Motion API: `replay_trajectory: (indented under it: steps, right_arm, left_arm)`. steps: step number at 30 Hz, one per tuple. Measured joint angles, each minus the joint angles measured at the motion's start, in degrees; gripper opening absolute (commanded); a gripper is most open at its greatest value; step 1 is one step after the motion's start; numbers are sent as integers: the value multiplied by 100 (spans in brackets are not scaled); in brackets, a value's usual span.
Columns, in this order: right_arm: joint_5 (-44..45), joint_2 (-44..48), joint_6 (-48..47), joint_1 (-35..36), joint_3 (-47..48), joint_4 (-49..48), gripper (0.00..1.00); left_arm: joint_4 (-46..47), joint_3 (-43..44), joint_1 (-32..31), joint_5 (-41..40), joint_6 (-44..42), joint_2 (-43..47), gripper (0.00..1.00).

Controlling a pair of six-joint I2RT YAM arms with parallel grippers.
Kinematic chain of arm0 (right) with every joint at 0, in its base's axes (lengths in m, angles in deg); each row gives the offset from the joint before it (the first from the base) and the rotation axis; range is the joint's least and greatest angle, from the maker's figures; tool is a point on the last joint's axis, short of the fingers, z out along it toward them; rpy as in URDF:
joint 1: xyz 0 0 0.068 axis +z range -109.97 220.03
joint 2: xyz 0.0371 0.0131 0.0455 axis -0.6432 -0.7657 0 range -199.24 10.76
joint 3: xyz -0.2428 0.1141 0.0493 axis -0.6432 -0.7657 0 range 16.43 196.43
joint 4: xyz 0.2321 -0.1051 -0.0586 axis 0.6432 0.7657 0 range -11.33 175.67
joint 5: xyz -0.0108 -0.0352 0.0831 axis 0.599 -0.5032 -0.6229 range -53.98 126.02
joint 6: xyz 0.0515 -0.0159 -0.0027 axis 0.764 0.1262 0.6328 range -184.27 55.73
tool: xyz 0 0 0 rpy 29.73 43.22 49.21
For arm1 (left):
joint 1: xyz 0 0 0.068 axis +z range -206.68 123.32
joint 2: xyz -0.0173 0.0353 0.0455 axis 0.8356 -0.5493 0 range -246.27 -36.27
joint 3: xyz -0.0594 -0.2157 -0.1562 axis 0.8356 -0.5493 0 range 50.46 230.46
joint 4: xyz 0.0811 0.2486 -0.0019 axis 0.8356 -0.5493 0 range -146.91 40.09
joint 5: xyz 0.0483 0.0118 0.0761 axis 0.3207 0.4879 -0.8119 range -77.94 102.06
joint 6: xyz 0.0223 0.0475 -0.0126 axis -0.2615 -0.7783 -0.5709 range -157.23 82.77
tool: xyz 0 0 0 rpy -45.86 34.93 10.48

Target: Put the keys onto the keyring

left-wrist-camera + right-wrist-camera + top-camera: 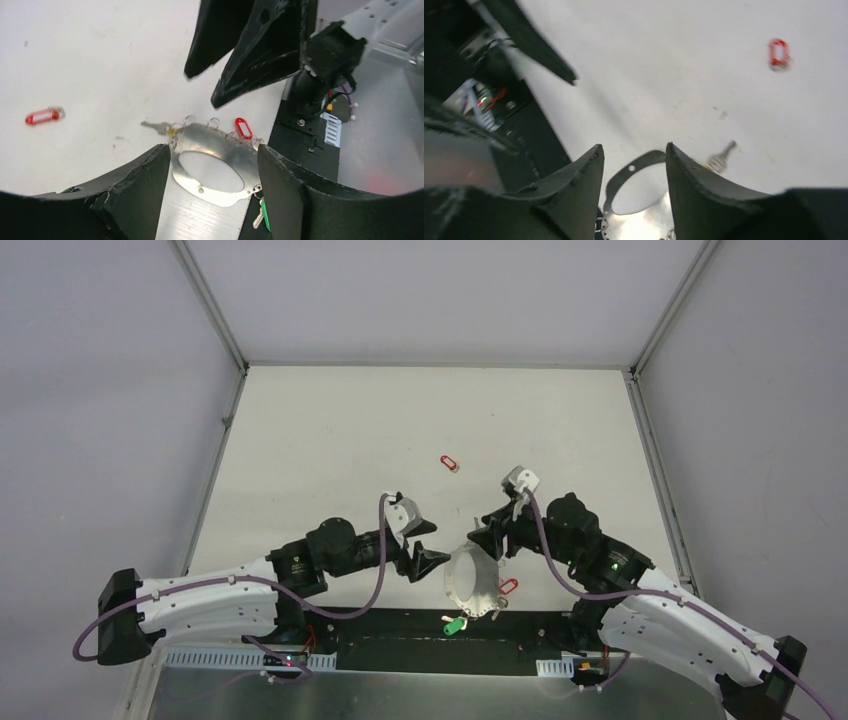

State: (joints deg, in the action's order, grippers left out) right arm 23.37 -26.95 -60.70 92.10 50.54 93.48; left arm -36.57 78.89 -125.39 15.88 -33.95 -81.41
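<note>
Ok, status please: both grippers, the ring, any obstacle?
Left gripper open, right gripper open, both at the flat shiny silver metal keyring. Red-tagged key and green-tagged key at its rim; another red-tagged key lies apart. No obstacle seen.

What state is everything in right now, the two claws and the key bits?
Left gripper: open, pointed at the keyring.
Right gripper: open, by the keyring's far edge.
Keyring: lying flat, not gripped.
Far red tag: loose on the table, unattached.
Near red tag: at the keyring's rim, seemingly hooked on.
Green tag: likewise.
</note>
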Motion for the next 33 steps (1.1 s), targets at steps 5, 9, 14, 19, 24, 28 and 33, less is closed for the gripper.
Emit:
replay_trajectory:
  steps: [5, 9, 14, 19, 24, 28, 33]
  right_arm:
    - [1672, 87, 1539, -105, -24, 608, 56]
    - [2096, -96, 2531, -380, -24, 1167, 60]
    - [1862, -763, 3488, -1121, -33, 1753, 60]
    - [1161, -1567, 3947, -1759, -201, 2028, 58]
    - [315, -2420, 4037, -2004, -306, 1899, 56]
    - [-238, -3156, 4079, -2017, -308, 1425, 53]
    - [-1351, -4343, 4214, -2026, 114, 601, 53]
  left_arm:
    - [-468, 2, 0, -743, 1172, -267, 68]
    - [-977, 57, 2, -1333, 2389, -798, 68]
    - [-1738, 474, 4, -1554, 3362, -1700, 68]
    - [-2081, 1040, 17, -1379, 3748, -2540, 67]
    - [-2203, 1307, 166, -962, 3987, -3003, 65]
    - [-2236, 1346, 339, -660, 4039, -3084, 64]
    - [-2234, 1357, 391, -350, 3757, -3027, 65]
